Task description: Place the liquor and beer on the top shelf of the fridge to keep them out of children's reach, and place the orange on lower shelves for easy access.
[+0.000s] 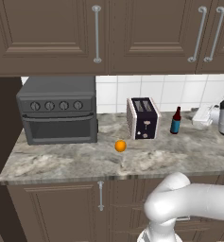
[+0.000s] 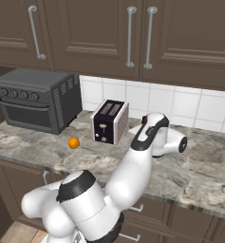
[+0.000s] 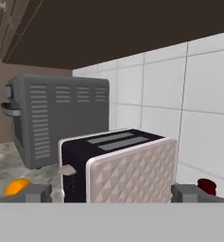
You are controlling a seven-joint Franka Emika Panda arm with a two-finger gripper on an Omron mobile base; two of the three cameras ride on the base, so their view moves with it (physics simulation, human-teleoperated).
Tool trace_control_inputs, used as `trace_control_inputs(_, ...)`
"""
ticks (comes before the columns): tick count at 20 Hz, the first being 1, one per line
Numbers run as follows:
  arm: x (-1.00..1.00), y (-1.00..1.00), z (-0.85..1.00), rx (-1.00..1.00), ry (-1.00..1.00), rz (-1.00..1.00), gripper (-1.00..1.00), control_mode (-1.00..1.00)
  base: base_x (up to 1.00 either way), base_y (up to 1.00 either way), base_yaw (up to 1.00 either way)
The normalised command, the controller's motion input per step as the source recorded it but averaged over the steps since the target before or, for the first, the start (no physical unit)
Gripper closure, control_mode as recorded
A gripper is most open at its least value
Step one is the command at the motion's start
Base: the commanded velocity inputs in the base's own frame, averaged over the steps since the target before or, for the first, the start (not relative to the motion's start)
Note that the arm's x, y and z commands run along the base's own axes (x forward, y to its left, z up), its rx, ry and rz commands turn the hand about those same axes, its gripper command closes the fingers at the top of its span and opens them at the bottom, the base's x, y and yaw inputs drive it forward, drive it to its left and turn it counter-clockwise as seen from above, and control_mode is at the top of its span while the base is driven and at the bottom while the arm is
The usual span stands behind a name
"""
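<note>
Marble bench [image 1: 61, 163] holds orange [image 1: 120, 146] at toaster's [image 1: 143, 118] 8 o'clock, beer [image 1: 176, 121] at 3, awaiting pickup; claw [image 3: 111, 193] wide open, empty.

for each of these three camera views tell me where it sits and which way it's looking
Left base view: behind the arm's left, looking down at the counter, toaster, beer; white arm at lower right.
Right base view: behind the arm's right, same counter; arm rises from lower left.
Hand view: low, facing the toaster's side; open gripper.
Shared: toaster, orange.
</note>
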Motion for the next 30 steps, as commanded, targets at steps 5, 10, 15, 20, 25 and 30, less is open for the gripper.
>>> trace_control_inputs(5, 0.26, 0.0, -0.08, 0.0, 0.06, 0.0, -1.0, -1.0, 0.0, 0.0, 0.0)
trace_control_inputs(10, 0.23, 0.0, -0.1, 0.0, 0.09, 0.0, -1.0, -1.0, 0.0, 0.0, 0.0)
trace_control_inputs(15, 0.21, 0.0, -0.15, 0.0, 0.08, 0.0, -1.0, -1.0, 0.0, 0.0, 0.0)
trace_control_inputs(20, 0.2, -0.01, -0.18, 0.0, 0.05, 0.0, -1.0, -1.0, 0.0, 0.0, 0.0)
trace_control_inputs(25, 0.18, -0.07, -0.19, 0.0, 0.02, 0.01, -1.0, -1.0, 0.0, 0.0, 0.0)
trace_control_inputs(30, 0.15, -0.14, -0.21, 0.0, 0.0, 0.02, -1.0, -1.0, 0.0, 0.0, 0.0)
